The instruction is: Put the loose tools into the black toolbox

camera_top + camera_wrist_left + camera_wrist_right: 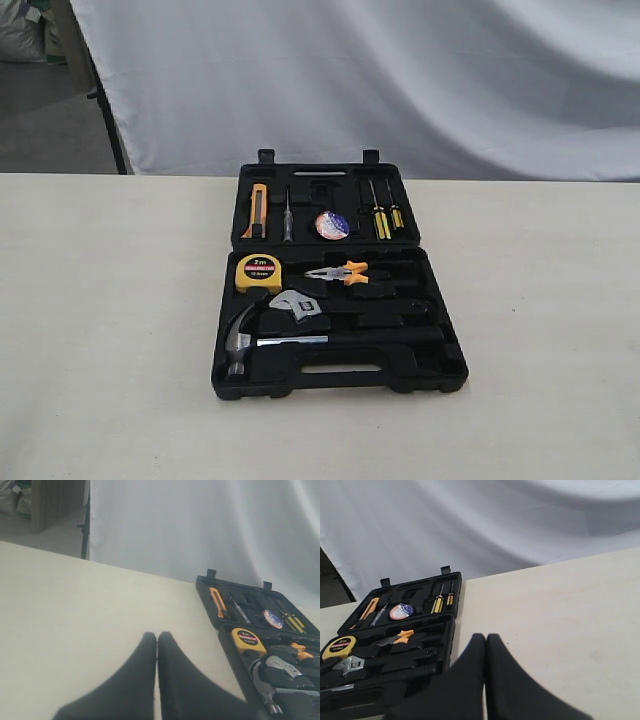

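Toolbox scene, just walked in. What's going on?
Nothing is being handled right now. The black toolbox lies open on the table. In the exterior view, the tape roll sits in its far half, and the adjustable wrench and claw hammer lie in the near half. The left end effector and right end effector are both shut and empty, over the table on either side of the case.

"2m" on the black label of the yellow tape measure point(259, 272)
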`<state>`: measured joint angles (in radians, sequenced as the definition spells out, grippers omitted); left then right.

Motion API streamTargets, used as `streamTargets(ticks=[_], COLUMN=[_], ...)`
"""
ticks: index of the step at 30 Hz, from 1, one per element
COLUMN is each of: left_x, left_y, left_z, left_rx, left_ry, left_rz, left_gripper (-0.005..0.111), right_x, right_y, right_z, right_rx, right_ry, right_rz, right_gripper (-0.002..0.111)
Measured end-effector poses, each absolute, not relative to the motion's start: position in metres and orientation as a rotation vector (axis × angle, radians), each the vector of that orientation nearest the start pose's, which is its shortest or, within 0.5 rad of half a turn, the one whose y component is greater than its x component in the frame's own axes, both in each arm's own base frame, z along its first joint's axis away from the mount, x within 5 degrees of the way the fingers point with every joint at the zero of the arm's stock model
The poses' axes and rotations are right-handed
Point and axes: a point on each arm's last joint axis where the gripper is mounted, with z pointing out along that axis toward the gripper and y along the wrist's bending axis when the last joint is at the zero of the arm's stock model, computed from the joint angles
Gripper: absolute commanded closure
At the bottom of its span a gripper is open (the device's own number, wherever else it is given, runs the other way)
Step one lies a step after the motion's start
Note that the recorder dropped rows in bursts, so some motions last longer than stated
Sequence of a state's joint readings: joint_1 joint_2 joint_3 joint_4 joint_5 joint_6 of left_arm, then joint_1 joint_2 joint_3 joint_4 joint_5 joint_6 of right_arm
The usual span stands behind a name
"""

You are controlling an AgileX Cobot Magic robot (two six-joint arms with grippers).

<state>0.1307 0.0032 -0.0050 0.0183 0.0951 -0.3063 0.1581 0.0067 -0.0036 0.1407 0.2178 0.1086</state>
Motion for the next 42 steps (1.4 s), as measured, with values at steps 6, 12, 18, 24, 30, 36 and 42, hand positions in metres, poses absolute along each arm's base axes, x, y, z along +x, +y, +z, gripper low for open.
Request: streamTargets(ticks=[6, 12, 18, 24, 30, 36, 42], left_x=[0.056, 0.056, 0.056, 0.056, 0.056, 0.056, 0.056], left_y=[0.0075, 0.0075, 0.0075, 0.0075, 0.0075, 0.0075, 0.0075], left_z=[0.2061, 0.2061, 0.2061, 0.2061, 0.2061, 0.2061, 0.2061], left_rx=[-0.329, -0.329, -0.329, -0.329, -0.329, -0.329, -0.329], left_ry=[1.543, 1.543, 1.543, 1.543, 1.543, 1.543, 1.543], left_rz=[-0.122, -0.122, -0.122, -0.122, -0.122, -0.122, -0.122], left_gripper=[0.106, 0.106, 0.106, 0.106, 0.106, 0.106, 0.106], right_x=[0.0549, 0.0549, 0.0549, 0.0549, 0.0548, 0.0546, 0.0546], right_y=[0.0116, 0.0116, 0.0116, 0.0116, 0.0116, 0.0118, 0.0118], right_z=[0.1945, 0.1945, 0.1945, 0.1945, 0.1939, 0.1927, 0.1927], right_rx=[0.056, 0.057, 0.057, 0.056, 0.034, -0.008, -0.051], right_ry=[1.712, 1.712, 1.712, 1.712, 1.718, 1.73, 1.727], right_rz=[0.33, 0.331, 0.331, 0.33, 0.311, 0.276, 0.24], right_gripper=[0.109, 0.109, 0.109, 0.109, 0.109, 0.109, 0.109])
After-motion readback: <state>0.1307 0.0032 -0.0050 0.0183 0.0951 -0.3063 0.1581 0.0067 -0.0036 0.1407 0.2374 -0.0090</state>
